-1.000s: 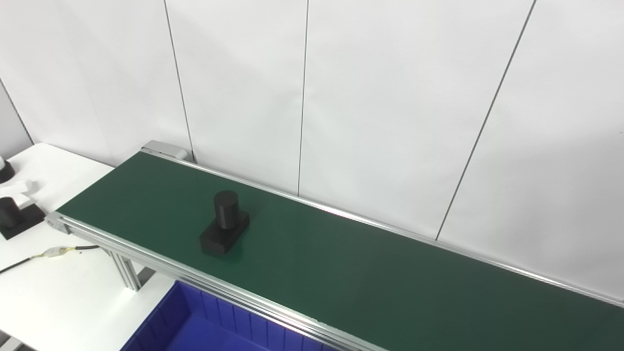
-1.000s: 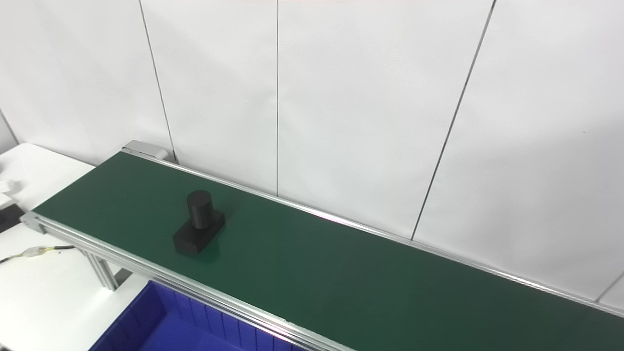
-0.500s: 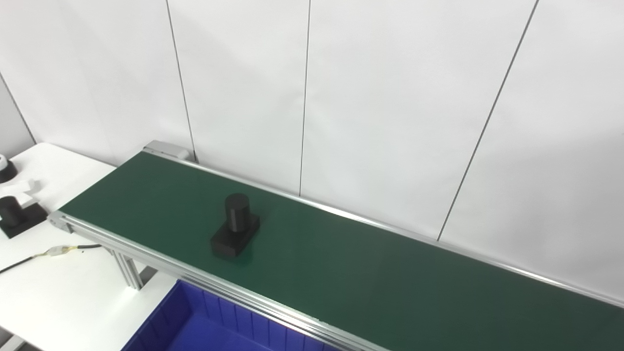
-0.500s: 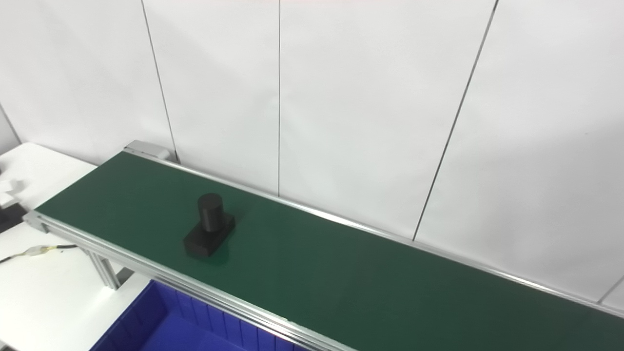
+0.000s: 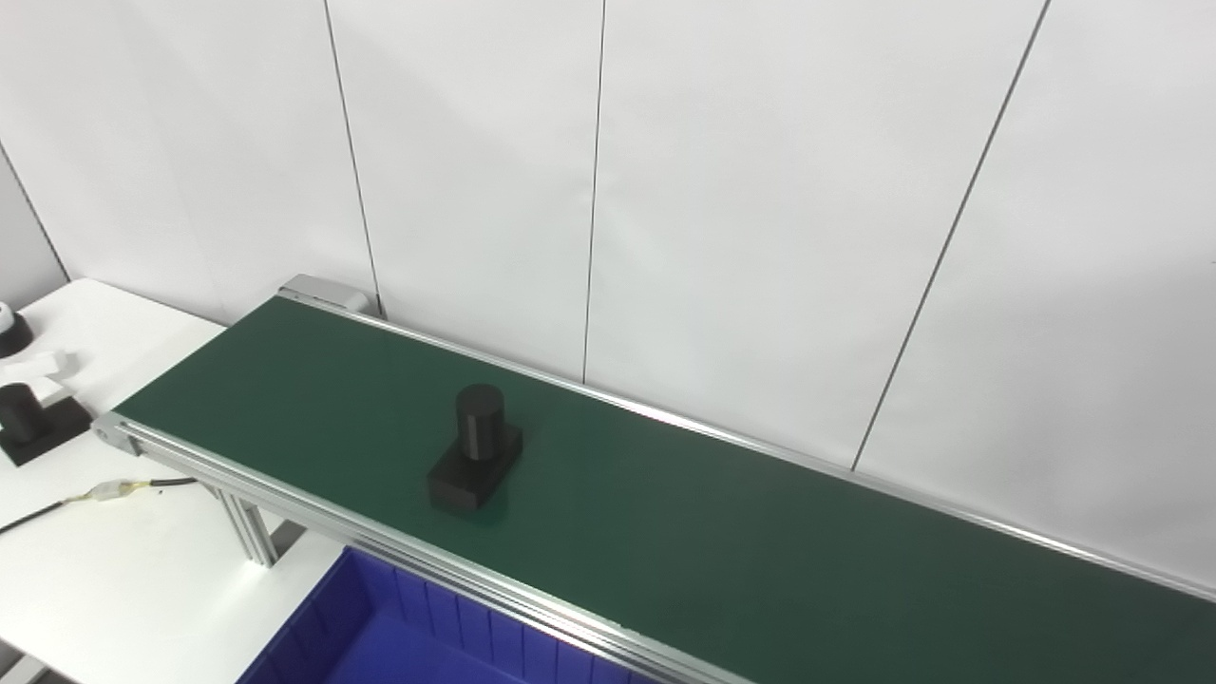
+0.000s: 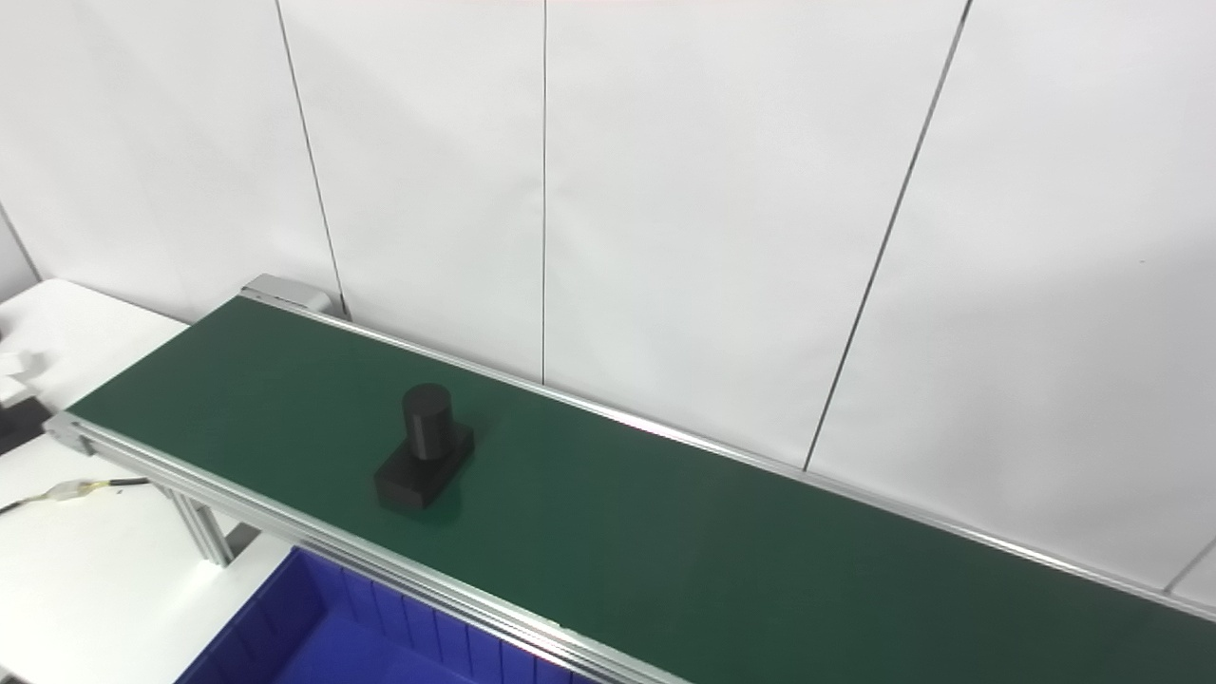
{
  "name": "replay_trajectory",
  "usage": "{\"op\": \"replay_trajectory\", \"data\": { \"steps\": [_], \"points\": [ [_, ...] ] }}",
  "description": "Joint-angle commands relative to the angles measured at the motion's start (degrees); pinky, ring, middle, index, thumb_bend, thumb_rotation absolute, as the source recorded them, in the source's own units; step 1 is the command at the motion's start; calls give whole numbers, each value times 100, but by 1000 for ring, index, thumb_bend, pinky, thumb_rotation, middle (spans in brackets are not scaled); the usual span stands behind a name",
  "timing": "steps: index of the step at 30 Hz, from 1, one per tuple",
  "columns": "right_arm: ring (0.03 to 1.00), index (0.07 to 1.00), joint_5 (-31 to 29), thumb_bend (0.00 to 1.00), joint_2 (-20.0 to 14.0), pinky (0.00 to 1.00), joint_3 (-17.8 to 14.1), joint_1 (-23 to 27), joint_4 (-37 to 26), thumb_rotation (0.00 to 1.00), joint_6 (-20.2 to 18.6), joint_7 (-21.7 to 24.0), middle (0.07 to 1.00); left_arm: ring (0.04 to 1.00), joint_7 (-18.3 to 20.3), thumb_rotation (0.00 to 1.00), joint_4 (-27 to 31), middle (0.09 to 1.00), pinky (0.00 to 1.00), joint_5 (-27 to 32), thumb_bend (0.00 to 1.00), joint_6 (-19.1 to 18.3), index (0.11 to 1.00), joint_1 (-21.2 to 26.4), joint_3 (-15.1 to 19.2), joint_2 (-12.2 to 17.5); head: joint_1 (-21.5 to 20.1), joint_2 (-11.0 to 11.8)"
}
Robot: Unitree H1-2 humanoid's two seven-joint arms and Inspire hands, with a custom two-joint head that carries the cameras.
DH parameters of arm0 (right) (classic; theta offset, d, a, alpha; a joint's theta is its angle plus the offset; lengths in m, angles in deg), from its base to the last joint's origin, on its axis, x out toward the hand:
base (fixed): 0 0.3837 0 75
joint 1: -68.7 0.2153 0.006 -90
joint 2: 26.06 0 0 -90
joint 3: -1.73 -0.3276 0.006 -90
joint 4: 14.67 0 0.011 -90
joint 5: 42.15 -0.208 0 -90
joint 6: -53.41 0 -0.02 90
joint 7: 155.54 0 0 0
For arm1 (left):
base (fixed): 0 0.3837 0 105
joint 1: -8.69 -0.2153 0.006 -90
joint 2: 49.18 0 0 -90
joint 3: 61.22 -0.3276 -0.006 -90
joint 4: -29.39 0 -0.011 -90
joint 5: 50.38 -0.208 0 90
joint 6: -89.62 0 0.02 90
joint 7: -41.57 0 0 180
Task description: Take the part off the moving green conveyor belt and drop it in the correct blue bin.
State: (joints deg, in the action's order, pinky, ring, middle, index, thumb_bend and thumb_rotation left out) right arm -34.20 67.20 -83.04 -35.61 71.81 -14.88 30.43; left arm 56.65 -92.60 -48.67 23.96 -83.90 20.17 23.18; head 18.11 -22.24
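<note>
Left eye view: a white wall (image 5: pixel 760 190) fills the upper frame. Below it the green belt (image 5: pixel 712 551) runs from centre left to lower right. A white table (image 5: pixel 114 551) sits lower left, and a blue bin (image 5: pixel 380 636) lies at the bottom edge, below the belt's near rail. The black part (image 5: pixel 475 448), a cylinder upright on a flat base, stands on the belt left of centre. Neither hand shows, so their fingers cannot be judged.

The part (image 5: pixel 474 449) looks matt black, the belt (image 5: pixel 665 532) a smooth matt green between brushed metal rails (image 5: pixel 313 506). The bin (image 5: pixel 399 636) is glossy blue plastic; the worktop (image 5: pixel 123 570) smooth white.
</note>
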Motion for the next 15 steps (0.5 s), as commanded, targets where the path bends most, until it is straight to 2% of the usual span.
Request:
{"op": "replay_trajectory", "data": {
  "steps": [1, 5, 15],
  "points": [
    [736, 882, 140, 687, -41, 634, -90, 17, -246, 539, 8, -67, 819, 808, -26, 264, 184, 819, 734, 18, 1000, 252, 862, 77, -27, -96, -6, -1],
    [723, 867, 203, 714, -41, 621, -163, 31, -354, 555, -33, -84, 800, 807, -13, 259, 154, 817, 736, 29, 1000, 255, 862, 98, -24, -97, -20, 3],
    [738, 858, 99, 710, -71, 632, -277, 91, -486, 578, 5, -59, 803, 809, -12, 261, 139, 822, 739, 26, 1000, 249, 866, 114, -33, -79, -101, 8]
  ]
}}
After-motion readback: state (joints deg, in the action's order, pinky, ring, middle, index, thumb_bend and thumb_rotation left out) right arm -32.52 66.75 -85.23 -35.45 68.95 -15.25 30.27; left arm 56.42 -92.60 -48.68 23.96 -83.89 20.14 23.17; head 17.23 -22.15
